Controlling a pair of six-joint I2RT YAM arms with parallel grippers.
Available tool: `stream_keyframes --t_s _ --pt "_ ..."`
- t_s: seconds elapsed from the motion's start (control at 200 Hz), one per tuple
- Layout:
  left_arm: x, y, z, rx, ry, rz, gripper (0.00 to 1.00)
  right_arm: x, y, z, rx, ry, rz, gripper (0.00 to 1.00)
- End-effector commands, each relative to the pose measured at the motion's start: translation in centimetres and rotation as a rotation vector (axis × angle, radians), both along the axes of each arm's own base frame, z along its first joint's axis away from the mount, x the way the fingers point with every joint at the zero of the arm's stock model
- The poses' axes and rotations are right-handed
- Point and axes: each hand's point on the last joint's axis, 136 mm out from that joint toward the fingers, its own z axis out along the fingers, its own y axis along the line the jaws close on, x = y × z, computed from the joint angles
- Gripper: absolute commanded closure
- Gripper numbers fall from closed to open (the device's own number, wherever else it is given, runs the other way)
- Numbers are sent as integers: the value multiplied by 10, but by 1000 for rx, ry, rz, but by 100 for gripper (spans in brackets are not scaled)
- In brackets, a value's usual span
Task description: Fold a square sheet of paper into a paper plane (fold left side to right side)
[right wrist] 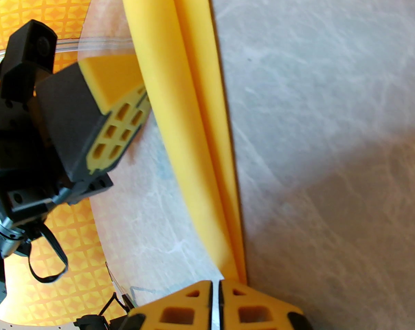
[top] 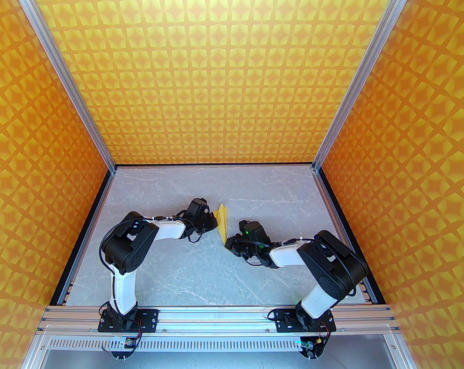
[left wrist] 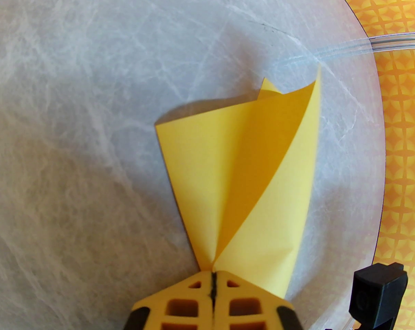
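Paper plane (top: 222, 225), folded lengthwise and poised edge-up at the middle of the table (top: 178, 267), is clamped in the left gripper (left wrist: 213, 273), apparently to pin the fold, while the right gripper (right wrist: 216, 282), jaws nearly together, meets its near tip, grip uncertain.

- Closed off across the upper middle by a back wall (top: 216, 71) in orange-yellow, printed with repeating four-pointed stars.
- Flanked left and right by side walls (top: 32, 167) of the same print, in deeper orange.
- Framed by silver aluminium posts (top: 63, 71) slanting down from both top corners.
- Floored at lower middle with a bench (top: 178, 275), pale grey marble look, white-veined, black-edged.
- Edged along the bottom by an aluminium rail (top: 216, 313) over a slotted strip (top: 216, 346).
- Lit brightly and evenly.
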Motion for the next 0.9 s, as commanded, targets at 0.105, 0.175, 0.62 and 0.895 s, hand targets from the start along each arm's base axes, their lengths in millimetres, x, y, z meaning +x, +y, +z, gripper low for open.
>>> stream_keyframes --t_s 0.105,0.175,0.62,0.895 --pt "3 -2 0 18 -4 1 100 0 -3 -8 -30 12 9 88" --pt "3 -3 2 17 -8 -3 100 0 -4 -10 -38 17 7 88" --pt "6 -4 4 35 -19 -24 100 -7 -21 -30 -162 81 -14 88" --pt "8 -6 -4 55 -6 -33 100 -7 -24 -32 -185 89 -16 88"
